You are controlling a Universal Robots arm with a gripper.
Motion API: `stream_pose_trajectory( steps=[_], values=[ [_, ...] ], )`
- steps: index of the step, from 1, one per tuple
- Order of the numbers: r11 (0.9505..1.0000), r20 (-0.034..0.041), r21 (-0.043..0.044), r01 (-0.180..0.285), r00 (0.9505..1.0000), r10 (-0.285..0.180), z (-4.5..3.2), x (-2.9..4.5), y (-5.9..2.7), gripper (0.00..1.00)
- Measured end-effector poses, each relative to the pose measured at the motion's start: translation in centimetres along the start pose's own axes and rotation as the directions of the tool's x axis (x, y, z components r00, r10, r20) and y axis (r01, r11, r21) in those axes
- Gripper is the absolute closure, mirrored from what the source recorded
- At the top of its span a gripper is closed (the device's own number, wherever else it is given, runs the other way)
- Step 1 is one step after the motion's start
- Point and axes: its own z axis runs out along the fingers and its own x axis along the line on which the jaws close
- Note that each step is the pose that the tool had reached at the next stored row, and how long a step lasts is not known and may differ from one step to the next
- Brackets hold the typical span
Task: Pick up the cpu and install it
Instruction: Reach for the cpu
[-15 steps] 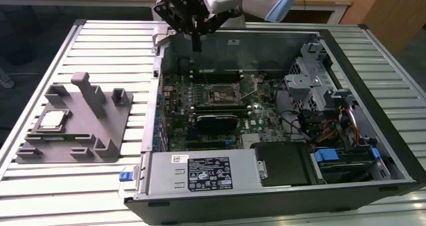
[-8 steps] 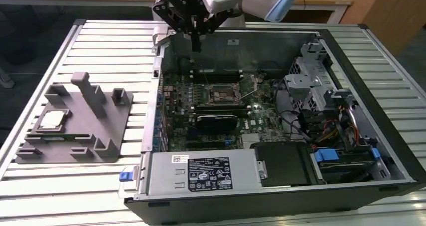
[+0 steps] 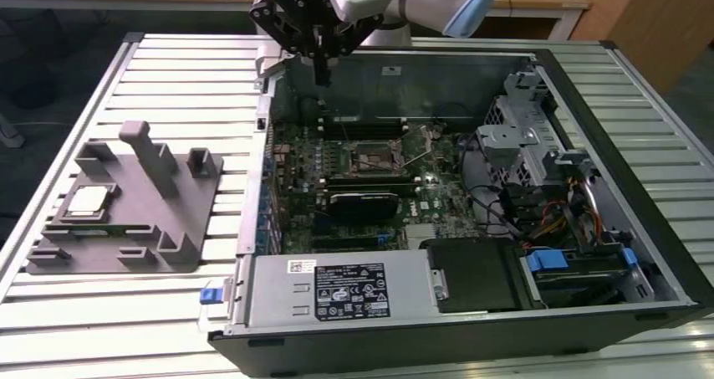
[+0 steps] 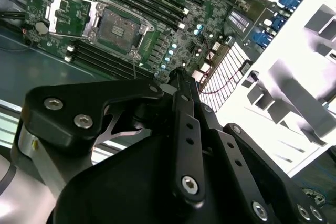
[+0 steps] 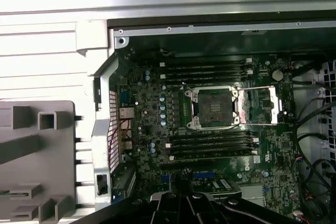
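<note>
- Exterior view: the claw (image 3: 323,78) hung from the arm above the far edge of the open computer case (image 3: 446,345). It pointed straight down, pressed together at the tips with nothing pinched between them.
- The chip (image 3: 89,202) lay flat with its silver top up on the grey stand (image 3: 167,220). The stand sat on the slatted table (image 3: 167,69) at the exterior view's left, just beside the case. The chip was well apart from the claw.
- Inside the case the green board (image 3: 441,197) lay flat, with the square socket (image 3: 374,157) near its middle. The claw was over the board's far side, apart from the socket.
- In the first wrist view the socket (image 5: 212,107) was bare, and its metal cover plate (image 5: 258,106) was swung open to one side. Long dark memory slots (image 5: 210,69) ran along two opposite sides of the socket. A part of the grey stand (image 5: 31,145) showed outside the case wall.
- In the second wrist view the claw's black links stood in the foreground. Its fingers (image 4: 181,106) met in one narrow bar that pointed toward the board's edge, near a white vent grille (image 4: 226,74). The open socket (image 4: 118,27) lay beyond the tips.
- A silver power box (image 3: 334,291) with a black label sat at the near end of the case, and a metal drive cage (image 3: 524,136) stood at the exterior view's right.
</note>
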Motion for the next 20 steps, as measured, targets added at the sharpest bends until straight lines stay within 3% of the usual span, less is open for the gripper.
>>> stream_pose_trajectory(
  steps=[20],
  values=[
    [1.0,0.0001,0.0,-0.001,1.0,0.001,0.12,1.58,0.32,0.89]
  ],
)
